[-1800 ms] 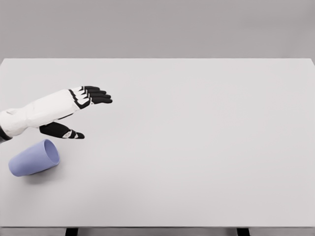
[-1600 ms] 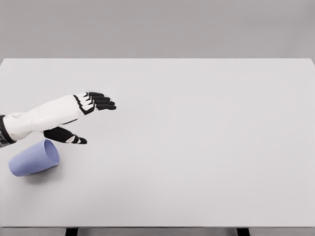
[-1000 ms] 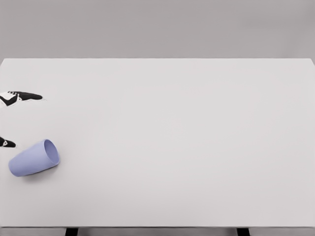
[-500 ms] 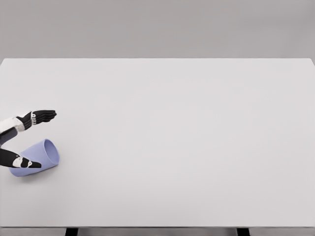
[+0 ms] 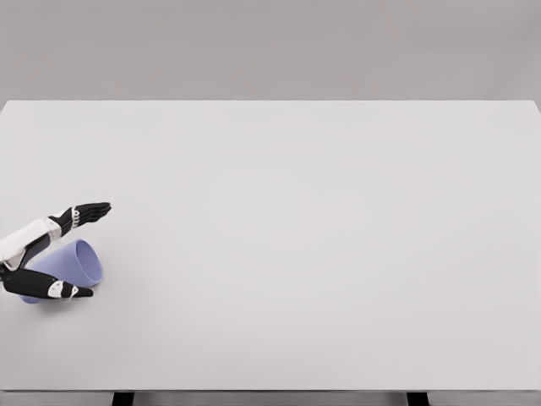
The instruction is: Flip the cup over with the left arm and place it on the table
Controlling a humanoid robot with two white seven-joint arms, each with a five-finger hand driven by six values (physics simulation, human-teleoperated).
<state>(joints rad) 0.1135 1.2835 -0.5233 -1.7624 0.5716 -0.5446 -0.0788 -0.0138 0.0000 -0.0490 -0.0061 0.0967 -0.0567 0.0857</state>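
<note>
Cup (image 5: 81, 258) between left hand (image 5: 46, 252) digits

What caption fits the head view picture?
Left hand open around a purple cup lying on its side on the white table.

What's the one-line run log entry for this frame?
phase: pre-grasp | left hand: open, straddling cup | cup: on its side on table | right: out of view

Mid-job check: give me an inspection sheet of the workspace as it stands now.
Surface: white table, flat, bare apart from the cup.
Job's things: pale blue cup lying on its side near the left edge, mouth facing right; not flipped.
Clutter: nothing seen.
Hands: left hand open, fingers above the cup, thumb below it, no firm grasp visible; right hand not in view.
Cables: nothing seen.
Surroundings: plain grey backdrop.
</note>
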